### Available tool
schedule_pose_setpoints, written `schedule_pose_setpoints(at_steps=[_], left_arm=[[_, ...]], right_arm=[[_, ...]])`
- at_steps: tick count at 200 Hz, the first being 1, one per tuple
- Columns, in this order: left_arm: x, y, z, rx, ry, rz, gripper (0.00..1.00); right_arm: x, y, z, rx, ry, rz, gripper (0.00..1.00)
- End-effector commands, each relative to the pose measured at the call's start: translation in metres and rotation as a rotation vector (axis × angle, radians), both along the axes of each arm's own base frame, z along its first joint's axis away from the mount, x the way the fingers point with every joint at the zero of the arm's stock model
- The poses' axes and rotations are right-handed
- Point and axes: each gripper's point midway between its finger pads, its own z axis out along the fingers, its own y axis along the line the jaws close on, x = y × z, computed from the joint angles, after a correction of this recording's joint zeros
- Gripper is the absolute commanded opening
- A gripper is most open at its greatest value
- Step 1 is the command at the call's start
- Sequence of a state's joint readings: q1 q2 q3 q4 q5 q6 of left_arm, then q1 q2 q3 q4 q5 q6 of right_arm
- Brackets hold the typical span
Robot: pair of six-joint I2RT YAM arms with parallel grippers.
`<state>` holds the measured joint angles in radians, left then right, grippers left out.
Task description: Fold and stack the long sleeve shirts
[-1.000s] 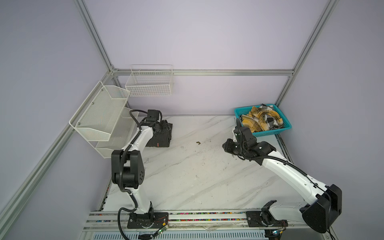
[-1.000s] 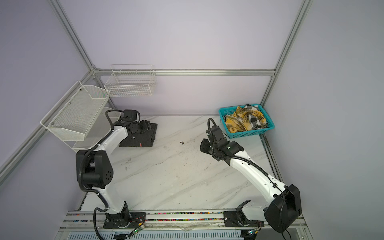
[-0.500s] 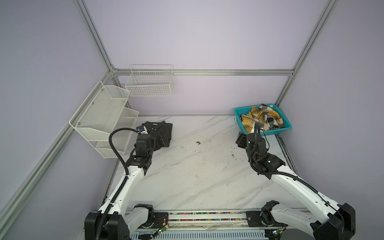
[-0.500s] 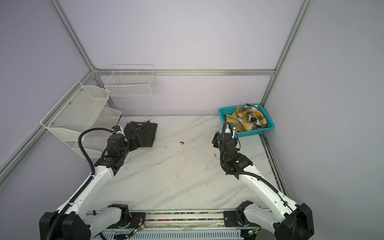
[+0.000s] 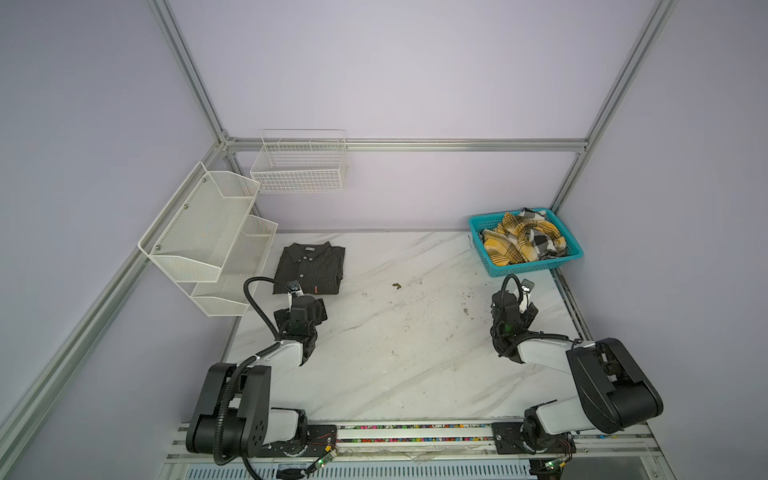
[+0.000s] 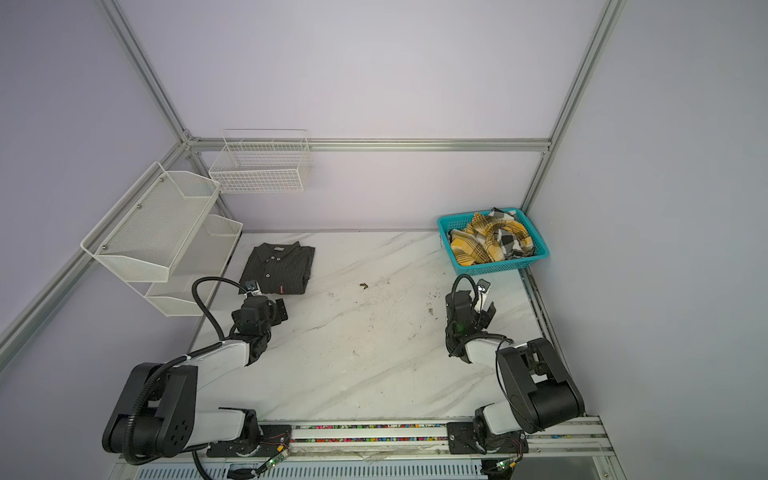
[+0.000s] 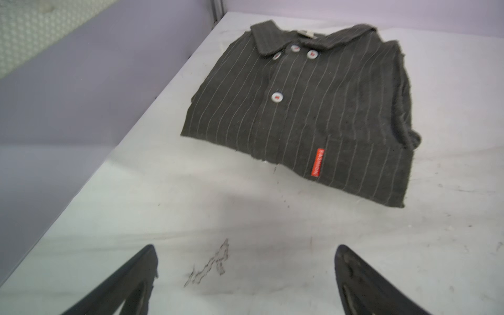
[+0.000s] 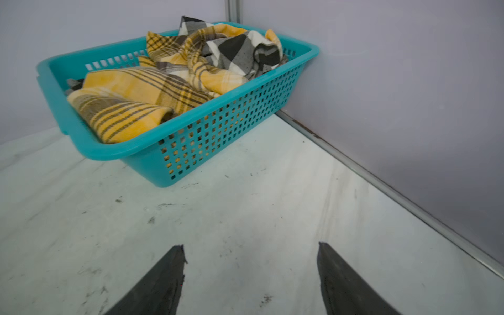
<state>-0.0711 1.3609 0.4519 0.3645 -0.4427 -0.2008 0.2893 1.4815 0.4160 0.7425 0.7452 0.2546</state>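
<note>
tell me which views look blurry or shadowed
Left wrist view: the pinstriped shirt is slightly smeared, with a soft shadow on the table near it. Right wrist view: the teal basket is crisp. Both top views: sharp, evenly lit.

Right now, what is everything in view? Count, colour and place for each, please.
dark charcoal pinstriped collared cloth shirt: one, folded, table's far left
yellow, black and white plaid cloth shirt: one, crumpled inside the basket
teal plastic basket: one, table's far right corner
white marble-look table: one, grey-veined, scuffed
white mesh two-tier shelf: one, left wall
white wire basket: one, back wall
small brown scrap: one, mid-table
left arm: white and black, jaws open, empty, short of the dark shirt
right arm: white and black, jaws open, empty, short of the teal basket
</note>
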Motion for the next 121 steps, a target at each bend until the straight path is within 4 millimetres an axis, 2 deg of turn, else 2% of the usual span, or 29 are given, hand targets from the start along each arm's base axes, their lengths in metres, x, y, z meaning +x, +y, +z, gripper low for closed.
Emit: schedule_pose_setpoints(at_steps=[1,14,17,24,28,31,33,51,72,78,80,83,107,121], left_arm=[[0.029,-0.011,0.037,0.022,-0.169,-0.106,1.0],[0.035,-0.011,0.037,0.01,-0.153,-0.118,1.0],[0.037,-0.011,0.026,0.006,-0.12,-0.125,1.0],[0.04,-0.013,0.024,-0.005,-0.109,-0.151,1.0],[0.041,-0.015,0.023,-0.008,-0.107,-0.167,1.0],[0.042,-0.016,0.023,-0.009,-0.104,-0.177,1.0],[0.042,-0.016,0.023,-0.008,-0.104,-0.179,1.0],[0.042,-0.016,0.025,0.0,-0.114,-0.186,1.0],[0.034,-0.01,0.03,0.007,-0.149,-0.15,1.0],[0.031,-0.009,0.026,0.008,-0.148,-0.141,1.0],[0.03,-0.009,0.035,0.01,-0.176,-0.137,1.0],[0.029,-0.008,0.039,0.011,-0.19,-0.131,1.0],[0.021,-0.005,0.042,0.015,-0.209,-0.101,1.0],[0.018,-0.008,0.045,0.016,-0.222,-0.115,1.0]], right_arm=[[0.028,0.017,0.05,0.031,-0.278,0.142,0.81],[0.049,0.021,0.041,0.054,-0.215,0.243,0.8],[0.053,0.022,0.04,0.063,-0.209,0.273,0.8],[0.061,0.025,0.038,0.082,-0.204,0.341,0.8],[0.064,0.026,0.037,0.094,-0.201,0.375,0.83],[0.067,0.026,0.037,0.101,-0.201,0.394,0.93],[0.068,0.028,0.037,0.108,-0.199,0.417,0.96],[0.074,0.04,0.036,0.112,-0.19,0.529,0.97],[0.071,0.036,0.037,0.071,-0.181,0.502,0.97],[0.066,0.034,0.039,0.062,-0.194,0.473,0.97],[0.065,0.033,0.041,0.059,-0.201,0.463,0.97],[0.062,0.032,0.042,0.056,-0.208,0.45,0.97],[0.042,0.013,0.053,-0.023,-0.239,0.31,0.97],[0.039,0.01,0.058,-0.056,-0.26,0.306,0.98]])
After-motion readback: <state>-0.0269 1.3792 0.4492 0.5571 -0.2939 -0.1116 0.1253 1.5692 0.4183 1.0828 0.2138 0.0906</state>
